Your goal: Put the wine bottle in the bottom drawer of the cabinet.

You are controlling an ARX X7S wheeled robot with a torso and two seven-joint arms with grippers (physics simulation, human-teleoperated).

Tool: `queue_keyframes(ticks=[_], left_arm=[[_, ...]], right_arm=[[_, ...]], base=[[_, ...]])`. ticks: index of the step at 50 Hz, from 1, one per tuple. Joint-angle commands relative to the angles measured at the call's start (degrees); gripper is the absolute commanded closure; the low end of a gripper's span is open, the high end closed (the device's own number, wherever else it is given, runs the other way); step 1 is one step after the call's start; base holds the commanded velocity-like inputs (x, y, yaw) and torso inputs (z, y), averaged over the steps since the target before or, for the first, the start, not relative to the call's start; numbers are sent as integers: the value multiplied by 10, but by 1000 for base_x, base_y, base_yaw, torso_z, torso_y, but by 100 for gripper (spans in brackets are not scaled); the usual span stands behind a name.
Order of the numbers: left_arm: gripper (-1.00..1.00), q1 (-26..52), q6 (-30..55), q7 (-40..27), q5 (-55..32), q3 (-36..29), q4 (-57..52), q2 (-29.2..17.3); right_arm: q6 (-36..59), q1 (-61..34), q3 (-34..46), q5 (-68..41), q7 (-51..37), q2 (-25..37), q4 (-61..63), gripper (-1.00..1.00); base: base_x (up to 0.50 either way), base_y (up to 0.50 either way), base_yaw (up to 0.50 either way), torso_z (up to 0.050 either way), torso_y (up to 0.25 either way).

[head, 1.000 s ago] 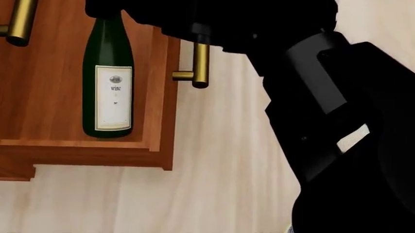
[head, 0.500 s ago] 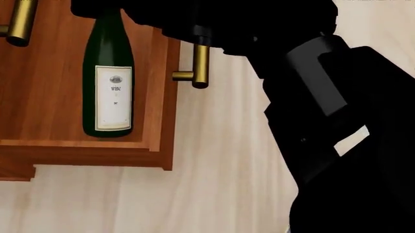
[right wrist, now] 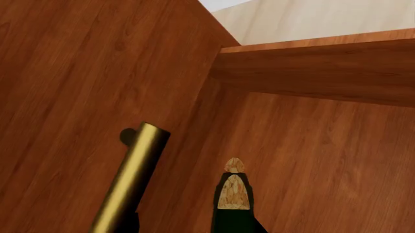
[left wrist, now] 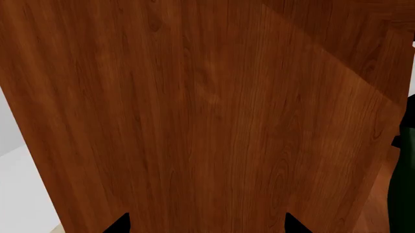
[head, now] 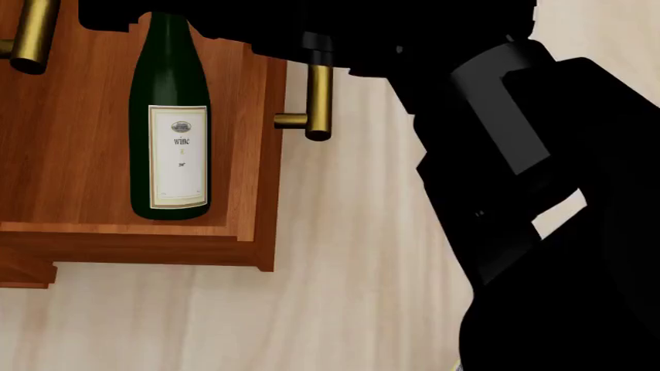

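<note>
My right gripper (right wrist: 194, 228) is hanging over the bottle's neck end; only dark tips are showing either side of the neck in its wrist view, so I can't tell whether the jaws are gripping or just straddling it. The cork (right wrist: 233, 190) is pointing away from the camera along the drawer floor, next to a brass handle (right wrist: 133, 174). The wine bottle (head: 170, 124) is lying flat, label up, inside the bottom drawer (head: 253, 239), which is pulled out over the pale floor (head: 341, 294), so placement looks essentially done. My left gripper (left wrist: 204, 225) is parked facing a wood panel of the cabinet (left wrist: 194, 111), two tips apart, holding nothing, likely just keeping clear. Next I'd guess: back off and close the drawer by its front handle (head: 318, 100).
</note>
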State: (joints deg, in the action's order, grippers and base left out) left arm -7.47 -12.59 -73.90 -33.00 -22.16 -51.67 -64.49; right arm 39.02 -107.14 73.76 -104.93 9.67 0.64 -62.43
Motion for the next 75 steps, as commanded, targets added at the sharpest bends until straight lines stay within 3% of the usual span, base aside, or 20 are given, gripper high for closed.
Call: queue_keyframes(ticks=[1,56,75], left_arm=[[-100,-1,0,2,0,2,0,1],[-100,0,6,18,0,-2,7,18],[-100,-3,3,21,0,2,6,18]], right_arm=[[15,88,182,4,-93,-6,-7,-100],[155,2,184,140,-137,-5,-55,-100],[212,-65,181,132,-196,41,10,-100]], base=[[0,0,3,0,-15],[0,0,-2,0,-9],[0,-2,-5,0,-5]])
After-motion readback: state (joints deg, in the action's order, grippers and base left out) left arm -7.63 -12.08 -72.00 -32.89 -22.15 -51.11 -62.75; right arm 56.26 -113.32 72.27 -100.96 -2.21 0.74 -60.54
